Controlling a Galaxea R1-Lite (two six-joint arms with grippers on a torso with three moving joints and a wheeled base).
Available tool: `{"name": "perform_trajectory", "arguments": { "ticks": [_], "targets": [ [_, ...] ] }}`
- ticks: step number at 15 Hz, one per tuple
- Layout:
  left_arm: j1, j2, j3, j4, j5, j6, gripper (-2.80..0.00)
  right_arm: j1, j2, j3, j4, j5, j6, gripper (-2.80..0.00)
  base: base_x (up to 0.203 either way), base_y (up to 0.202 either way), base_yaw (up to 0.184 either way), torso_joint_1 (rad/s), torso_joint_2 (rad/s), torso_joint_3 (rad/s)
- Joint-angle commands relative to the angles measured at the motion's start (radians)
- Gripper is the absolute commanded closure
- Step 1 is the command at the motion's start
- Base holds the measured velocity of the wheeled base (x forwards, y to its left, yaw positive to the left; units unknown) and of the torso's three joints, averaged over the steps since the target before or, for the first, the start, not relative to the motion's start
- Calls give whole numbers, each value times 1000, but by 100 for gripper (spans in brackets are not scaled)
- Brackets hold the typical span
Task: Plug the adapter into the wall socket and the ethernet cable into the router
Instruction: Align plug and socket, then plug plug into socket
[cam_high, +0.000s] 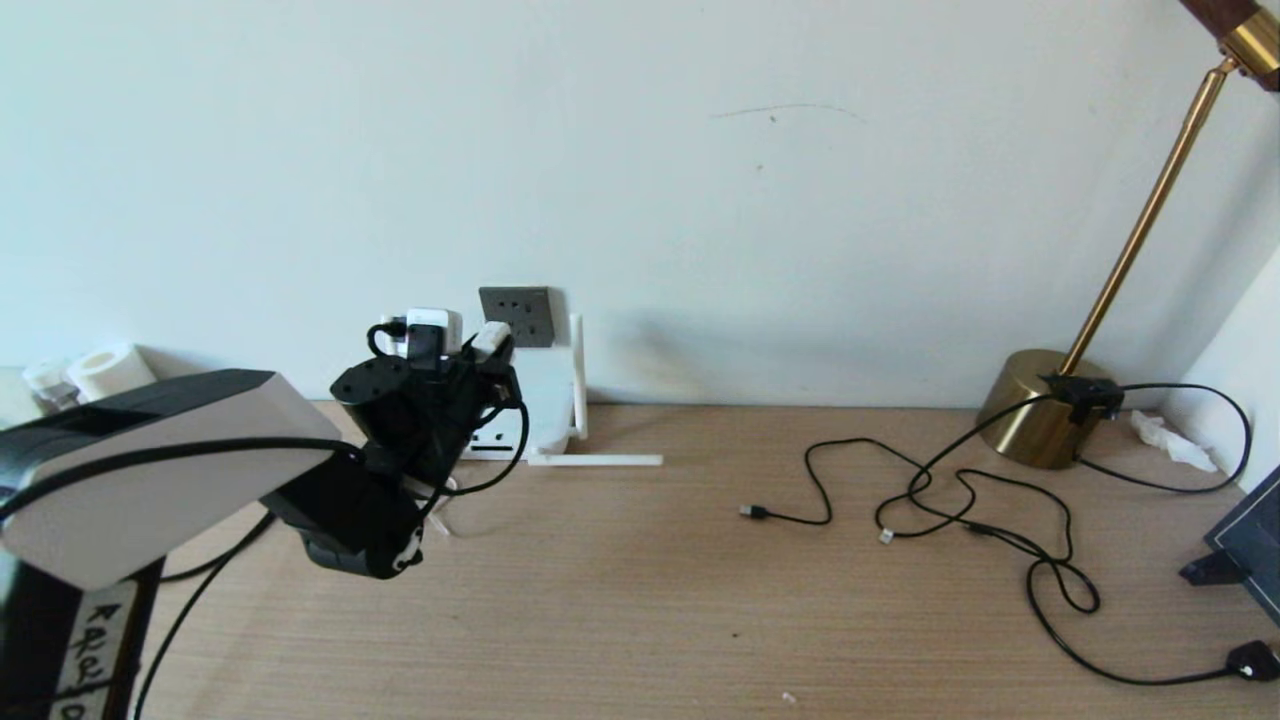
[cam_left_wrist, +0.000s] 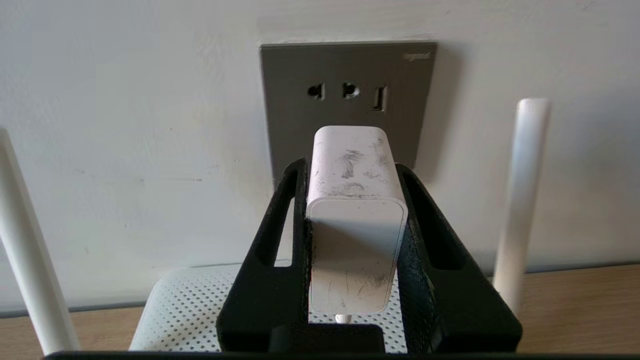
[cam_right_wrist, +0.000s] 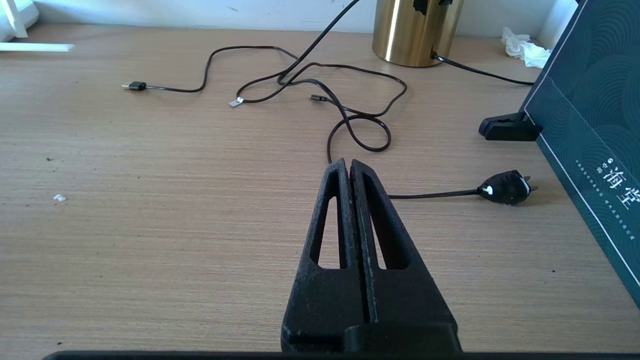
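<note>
My left gripper (cam_left_wrist: 352, 165) is shut on the adapter (cam_left_wrist: 356, 215), a scuffed white block whose thin cord leaves its rear. Its front end sits over the lower part of the dark grey wall socket (cam_left_wrist: 345, 95); the pins are hidden, so contact cannot be judged. In the head view the left gripper (cam_high: 480, 350) is right in front of the wall socket (cam_high: 516, 315). The white router (cam_left_wrist: 185, 310) lies below, with antennas (cam_left_wrist: 522, 200) upright on either side. A black cable (cam_high: 215, 555) runs under the left arm; I cannot tell if it is the ethernet cable. My right gripper (cam_right_wrist: 348, 162) hovers shut and empty over the table.
Thin black cords (cam_high: 960, 500) loop across the right of the table to a brass lamp base (cam_high: 1045, 405). A black mains plug (cam_right_wrist: 507, 187) lies beside a dark blue box (cam_right_wrist: 590, 115). One router antenna (cam_high: 595, 460) lies flat on the wood.
</note>
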Motion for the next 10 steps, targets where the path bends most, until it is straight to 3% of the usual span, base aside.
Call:
{"name": "perform_trajectory", "arguments": {
  "ticks": [1, 10],
  "targets": [
    [9, 9, -7, -9, -4, 0, 0, 0, 0, 0, 0, 0, 0, 0, 0, 0, 0, 0, 0, 0],
    [12, 12, -72, 17, -34, 0, 0, 0, 0, 0, 0, 0, 0, 0, 0, 0, 0, 0, 0, 0]
  ]
}}
